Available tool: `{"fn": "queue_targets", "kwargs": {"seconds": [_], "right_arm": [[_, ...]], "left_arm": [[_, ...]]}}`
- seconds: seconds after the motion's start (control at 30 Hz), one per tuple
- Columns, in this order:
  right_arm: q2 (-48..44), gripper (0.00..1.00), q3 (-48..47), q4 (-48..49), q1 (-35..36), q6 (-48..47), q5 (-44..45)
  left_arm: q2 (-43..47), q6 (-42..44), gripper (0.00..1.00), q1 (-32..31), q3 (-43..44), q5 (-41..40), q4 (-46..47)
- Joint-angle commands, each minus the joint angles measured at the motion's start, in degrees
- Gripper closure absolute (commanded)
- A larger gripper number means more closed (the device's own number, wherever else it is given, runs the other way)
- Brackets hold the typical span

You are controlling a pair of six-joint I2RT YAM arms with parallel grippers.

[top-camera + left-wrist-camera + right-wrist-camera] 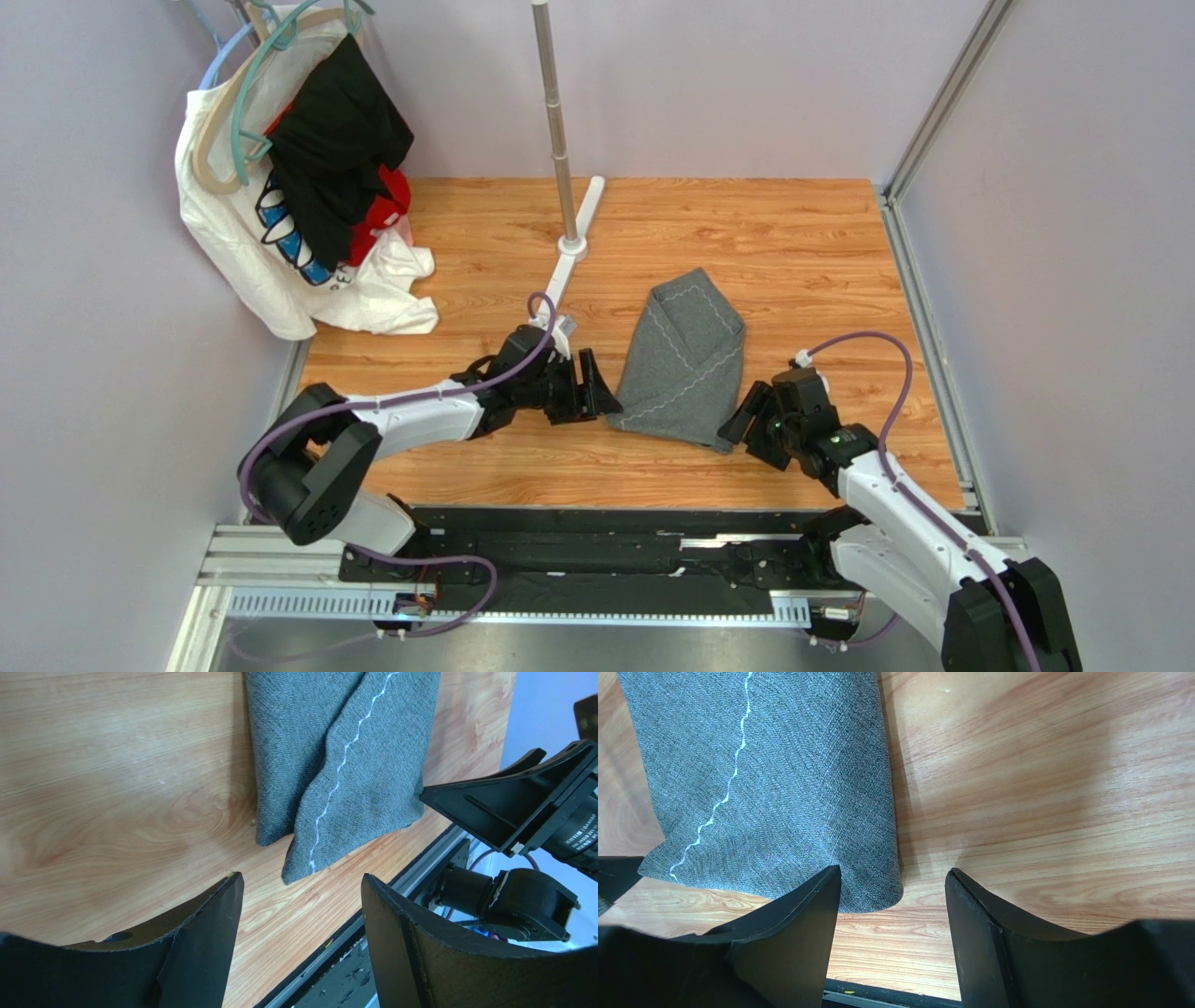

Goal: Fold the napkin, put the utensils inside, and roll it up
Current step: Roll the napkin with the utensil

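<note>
At the far left we see clothes [316,168] on hangers, and a metal pole [557,126] stands at the back of the wooden counter [814,252]. Our left pincer [601,388] hovers released, with nothing between its jaws, just beside the napkin [683,357]. The napkin lies folded on the counter between both arms. Our right pincer [744,427] is likewise released and empty at the napkin's near right corner.

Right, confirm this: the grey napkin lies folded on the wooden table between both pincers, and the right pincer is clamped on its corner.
One error: the right pincer is open, clamping nothing, as the right wrist view shows. The napkin does lie folded on the wooden table between it and the left pincer.
</note>
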State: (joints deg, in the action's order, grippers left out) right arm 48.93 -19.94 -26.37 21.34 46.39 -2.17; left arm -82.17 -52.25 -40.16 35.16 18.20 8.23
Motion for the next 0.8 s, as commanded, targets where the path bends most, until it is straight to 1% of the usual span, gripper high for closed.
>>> {"fn": "queue_targets", "kwargs": {"seconds": [0.0, 0.13, 0.23, 0.3, 0.33, 0.4, 0.43, 0.6, 0.7, 0.73, 0.77], "right_arm": [[-0.1, 0.39, -2.3, 0.6, 0.4, -0.9, 0.8], [-0.5, 0.39, -2.2, 0.7, 0.4, -0.9, 0.6], [-0.8, 0.39, -2.2, 0.7, 0.3, -1.0, 0.6], [-0.9, 0.39, -2.2, 0.5, 0.4, -1.1, 0.6], [-0.9, 0.4, -2.2, 0.5, 0.4, -1.2, 0.5], [-1.0, 0.39, -2.0, 0.6, 0.4, -1.3, 0.5], [-1.2, 0.4, -2.0, 0.5, 0.4, -1.3, 0.5], [-1.8, 0.39, -1.8, 0.0, 0.4, -1.3, 0.7], [-2.2, 0.39, -1.7, -0.3, 0.4, -1.6, 0.9], [-2.3, 0.39, -1.7, -0.3, 0.4, -1.7, 0.9], [-2.3, 0.39, -1.7, -0.5, 0.4, -1.7, 0.9]], "left_arm": [[-3.2, -1.4, 0.31, -1.8, 2.5, 1.3, 3.5], [-5.0, -2.0, 0.34, -2.3, 2.6, 1.0, 4.4], [-5.7, -2.0, 0.44, -2.5, 3.0, 0.5, 4.4], [-6.1, -2.2, 0.48, -2.4, 3.0, 0.1, 4.6], [-6.2, -2.2, 0.52, -2.4, 3.1, 0.1, 5.1], [-6.9, -2.5, 0.54, -2.4, 3.4, 0.4, 5.9], [-7.3, -2.6, 0.58, -2.4, 3.9, 0.9, 6.4], [-8.4, -2.9, 0.61, -2.4, 4.5, 1.6, 6.7], [-7.7, -2.8, 0.75, -2.4, 4.4, 1.5, 7.0], [-7.6, -2.7, 0.85, -2.4, 4.5, 1.3, 6.9], [-7.3, -2.3, 0.9, -2.5, 4.7, 1.1, 6.7]]}}
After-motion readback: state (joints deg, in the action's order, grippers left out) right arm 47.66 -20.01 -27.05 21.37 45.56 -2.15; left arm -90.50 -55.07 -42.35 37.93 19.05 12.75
